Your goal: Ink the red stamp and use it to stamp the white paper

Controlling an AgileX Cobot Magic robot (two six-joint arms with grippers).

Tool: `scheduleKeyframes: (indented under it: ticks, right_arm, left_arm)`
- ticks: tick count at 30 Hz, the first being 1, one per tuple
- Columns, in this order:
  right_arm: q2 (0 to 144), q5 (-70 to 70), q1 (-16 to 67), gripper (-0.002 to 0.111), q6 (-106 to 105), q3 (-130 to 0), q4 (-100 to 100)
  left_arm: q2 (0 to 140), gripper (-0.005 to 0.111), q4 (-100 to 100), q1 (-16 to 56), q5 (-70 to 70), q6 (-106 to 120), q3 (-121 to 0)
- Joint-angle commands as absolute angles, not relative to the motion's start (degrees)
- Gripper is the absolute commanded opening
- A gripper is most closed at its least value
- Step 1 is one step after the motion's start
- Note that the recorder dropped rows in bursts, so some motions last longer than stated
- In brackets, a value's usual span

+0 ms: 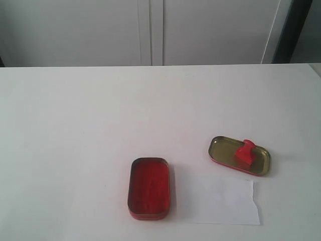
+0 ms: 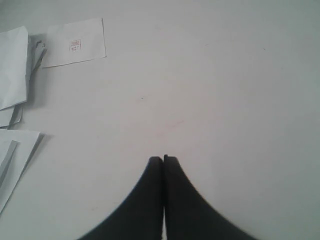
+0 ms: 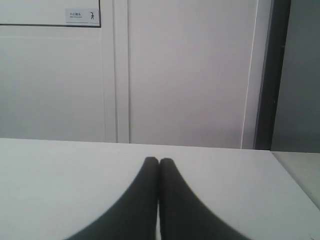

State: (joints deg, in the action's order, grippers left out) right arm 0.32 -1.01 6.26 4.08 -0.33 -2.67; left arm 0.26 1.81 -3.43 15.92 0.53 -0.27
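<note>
The small red stamp (image 1: 246, 153) rests inside the gold-lined tin lid (image 1: 223, 148) at the right of the exterior view. To its left lies the oblong tin of red ink (image 1: 148, 188). The white paper (image 1: 220, 198) lies flat between and in front of them, its right corner notched. Neither gripper shows in the exterior view. My left gripper (image 2: 163, 159) is shut with nothing held, over bare table. My right gripper (image 3: 159, 161) is shut and empty too, pointing across the table towards the cabinet doors.
Several white sheets (image 2: 12, 67) and a stamped slip (image 2: 75, 42) lie on the table in the left wrist view. White cabinet doors (image 1: 150, 30) stand behind the table's far edge. A dark post (image 1: 293, 30) rises at the back right.
</note>
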Motion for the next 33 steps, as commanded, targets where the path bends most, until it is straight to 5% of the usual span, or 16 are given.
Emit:
scheduleKeyframes:
  ticks: [1,25,33]
  right_arm:
    - [0.0,-1.8,5.7,0.0,4.3,0.0,-2.9]
    - [0.0,7.6,5.7,0.0,4.3,-10.8,-3.7]
    - [12.3,16.5,5.7,0.0,4.3,-20.3,-3.5]
  left_arm:
    - [0.0,0.0,2.1,-3.2,15.9,0.0,0.0]
    - [0.0,0.0,2.1,-3.2,15.9,0.0,0.0]
    - [0.0,0.0,2.1,-3.2,15.9,0.0,0.0]
